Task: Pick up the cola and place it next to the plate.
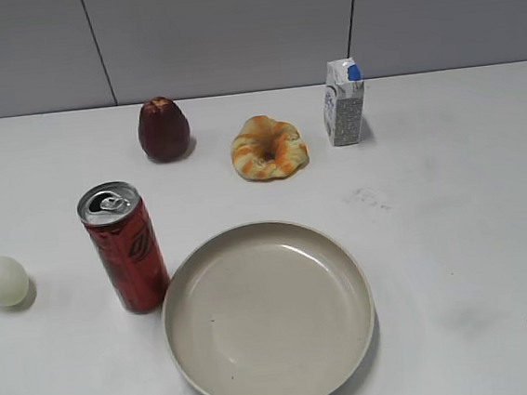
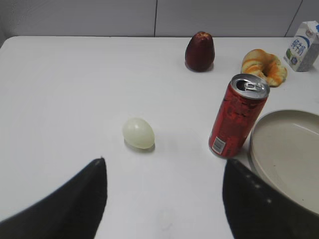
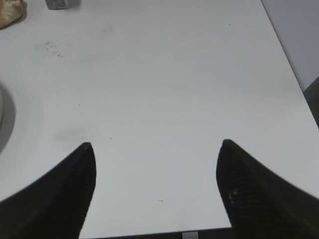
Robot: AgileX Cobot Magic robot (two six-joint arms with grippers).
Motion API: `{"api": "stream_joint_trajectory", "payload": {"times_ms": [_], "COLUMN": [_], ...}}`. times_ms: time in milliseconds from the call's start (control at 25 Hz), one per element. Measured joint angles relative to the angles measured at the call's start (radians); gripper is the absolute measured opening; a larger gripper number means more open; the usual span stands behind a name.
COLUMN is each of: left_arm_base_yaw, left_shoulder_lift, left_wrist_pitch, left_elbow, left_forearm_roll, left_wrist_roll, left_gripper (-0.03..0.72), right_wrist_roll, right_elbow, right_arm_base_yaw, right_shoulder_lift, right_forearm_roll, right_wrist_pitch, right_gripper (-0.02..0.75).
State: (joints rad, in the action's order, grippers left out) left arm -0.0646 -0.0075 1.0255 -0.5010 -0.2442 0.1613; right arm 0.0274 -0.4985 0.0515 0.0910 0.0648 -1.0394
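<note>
Plate [image 1: 268, 316] near rim cut off in exterior view; both arms out of that view. Cola [image 1: 125, 247] upright on bench [image 1: 450, 198], long axis vertical, pull-tab up, just left of plate, nearly touching rim. We see left end effector [image 2: 164, 194] spread wide, holding nothing, cola ahead to its right. Right end effector [image 3: 155, 186] wide over bare bench, well apart from cola.

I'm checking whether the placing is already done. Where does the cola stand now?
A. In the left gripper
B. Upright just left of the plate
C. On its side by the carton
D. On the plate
B: the cola stands upright at the plate's left rim, and the left gripper is open and holds nothing.
</note>
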Motion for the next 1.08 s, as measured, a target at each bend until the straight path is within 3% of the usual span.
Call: {"api": "stream_joint_trajectory", "payload": {"times_ms": [1080], "left_arm_base_yaw": [0.0], "left_shoulder_lift": [0.0], "left_wrist_pitch": [0.0], "left_elbow": [0.0], "left_forearm_roll": [0.0], "left_wrist_roll": [0.0], "left_gripper": [0.552], "right_wrist_roll": [0.0], "right_elbow": [0.002], "right_arm_base_yaw": [-0.044], "right_shoulder_lift": [-0.097], "right_forearm_roll": [0.015], "right_wrist_pitch": [-0.006], "right_gripper": [0.563]}}
